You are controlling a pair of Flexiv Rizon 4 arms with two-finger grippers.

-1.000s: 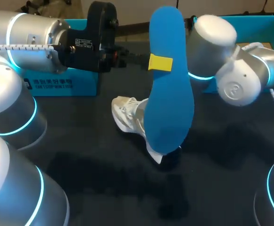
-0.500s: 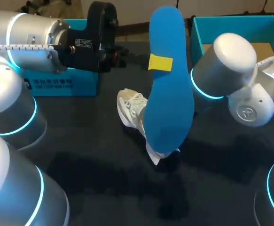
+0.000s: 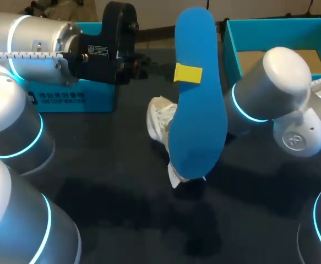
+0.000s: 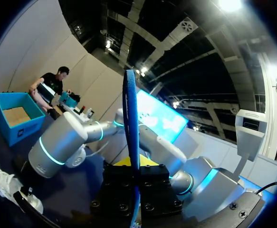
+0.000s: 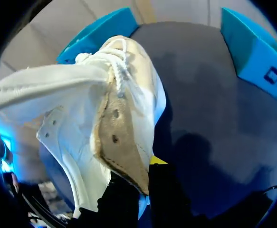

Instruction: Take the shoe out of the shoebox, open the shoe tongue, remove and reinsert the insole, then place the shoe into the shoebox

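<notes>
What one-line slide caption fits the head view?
Left tool holds the blue insole upright in front of the white shoe; teal shoebox behind, right arm alongside.

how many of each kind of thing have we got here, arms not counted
insole: 1
shoe: 1
teal box: 2, the left box and the right box
total: 4

Silver arms (image 3: 33, 33), cyan light rings (image 3: 243, 107), black left hand (image 3: 186, 73), yellow tips.

The insole (image 3: 199, 121) hides most of the shoe (image 3: 159, 122) in the head view
</notes>
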